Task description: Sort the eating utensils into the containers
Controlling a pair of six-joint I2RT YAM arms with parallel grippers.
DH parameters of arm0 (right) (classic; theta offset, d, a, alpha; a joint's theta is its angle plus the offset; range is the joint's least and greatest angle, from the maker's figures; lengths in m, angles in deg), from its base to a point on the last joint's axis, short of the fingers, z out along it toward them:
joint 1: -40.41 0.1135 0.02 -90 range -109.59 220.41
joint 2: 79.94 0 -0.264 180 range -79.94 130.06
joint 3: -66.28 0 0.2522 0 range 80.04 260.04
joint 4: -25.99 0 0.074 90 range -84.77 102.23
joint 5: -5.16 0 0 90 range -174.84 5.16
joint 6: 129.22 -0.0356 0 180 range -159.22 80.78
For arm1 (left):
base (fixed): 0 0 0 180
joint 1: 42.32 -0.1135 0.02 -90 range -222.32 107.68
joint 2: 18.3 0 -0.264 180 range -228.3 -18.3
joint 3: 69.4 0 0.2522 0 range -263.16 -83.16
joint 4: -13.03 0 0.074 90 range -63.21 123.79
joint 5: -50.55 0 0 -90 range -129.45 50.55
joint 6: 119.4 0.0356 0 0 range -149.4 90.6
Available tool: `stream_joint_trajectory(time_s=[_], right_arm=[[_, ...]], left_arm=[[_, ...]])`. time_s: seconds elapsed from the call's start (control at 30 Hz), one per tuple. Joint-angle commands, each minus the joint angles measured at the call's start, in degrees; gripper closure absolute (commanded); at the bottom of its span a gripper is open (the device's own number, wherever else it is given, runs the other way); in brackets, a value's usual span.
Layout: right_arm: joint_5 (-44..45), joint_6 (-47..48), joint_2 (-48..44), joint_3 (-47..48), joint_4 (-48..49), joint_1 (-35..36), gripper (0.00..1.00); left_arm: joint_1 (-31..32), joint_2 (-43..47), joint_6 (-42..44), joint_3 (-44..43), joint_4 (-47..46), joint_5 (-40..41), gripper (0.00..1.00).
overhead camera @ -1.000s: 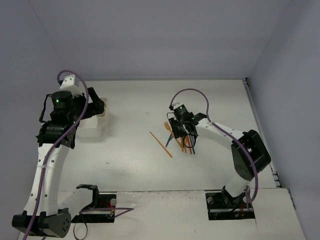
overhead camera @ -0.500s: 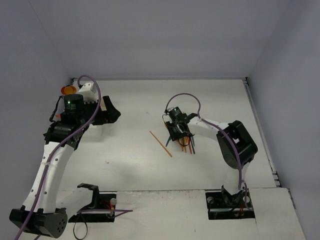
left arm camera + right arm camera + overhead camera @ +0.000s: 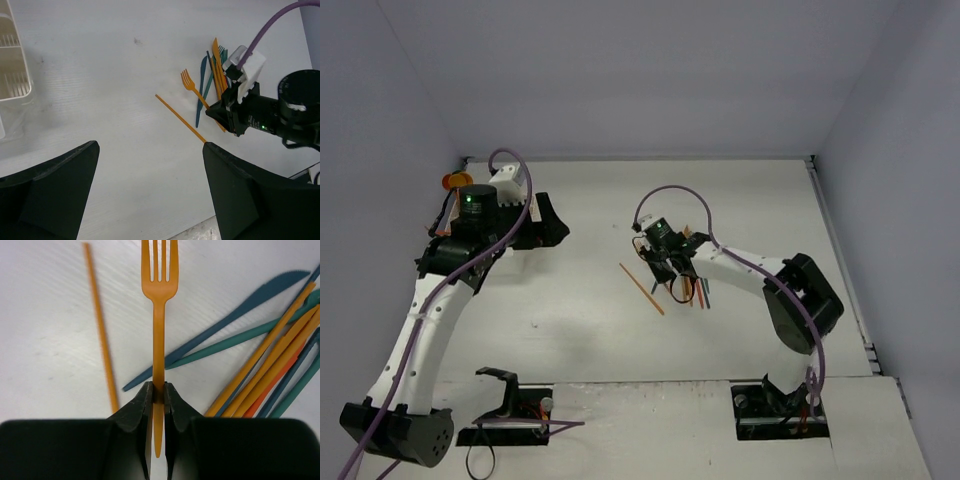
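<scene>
While the orange fork (image 3: 159,315) is held just above the white table (image 3: 45,365), its handle is pinched by the right gripper (image 3: 158,390), whose jaws are pressed together on it a little above the handle's end. The tines are pointed away from the gripper. An orange stick (image 3: 100,325) is seen just beside the fork, on its left in the right wrist view and not touching it. On the other side, a heap of other utensils (image 3: 270,370) is fanned out: yellow-orange, teal, blue and red-orange pieces are crossed over one another. The handle of a blue knife (image 3: 225,322) is crossed by the fork's handle just ahead of the fingertips. In the overhead view, this heap is found near the middle of the table. The left gripper (image 3: 150,195) is held above the table, well apart from the heap, with its jaws spread wide and nothing between them. The white containers (image 3: 12,65) are seen at the left edge of the left wrist view, well apart from the utensils.
</scene>
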Motion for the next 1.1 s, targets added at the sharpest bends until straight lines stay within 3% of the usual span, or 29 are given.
stream_joint_trajectory(time_s=[0.0,0.33,0.53,0.67,0.9,1.07], right_arm=[[-3.6,3.5,-10.5,4.7,0.7,3.4,1.00],[-17.3,6.6,-17.5,11.7,1.0,6.0,1.00],[-20.7,7.9,-18.2,13.4,1.3,6.4,1.00],[-21.9,7.8,-18.3,13.5,1.4,6.4,1.00],[-22.7,7.7,-19.0,13.5,1.6,6.5,1.00],[-23.2,7.5,-19.4,13.1,1.7,6.7,1.00]], left_arm=[[2.6,-2.2,0.3,-5.2,-2.3,-1.8,0.18],[8.3,-7.4,-0.3,-9.4,-2.7,-0.1,0.18],[9.6,-8.1,-1.2,-9.8,-3.9,0.7,0.19],[9.7,-8.5,-1.9,-9.5,-4.8,0.4,0.26],[10.4,-8.7,-3.2,-8.4,-6.4,0.8,0.53],[11.4,-8.9,-4.8,-7.6,-8.9,0.3,0.60]])
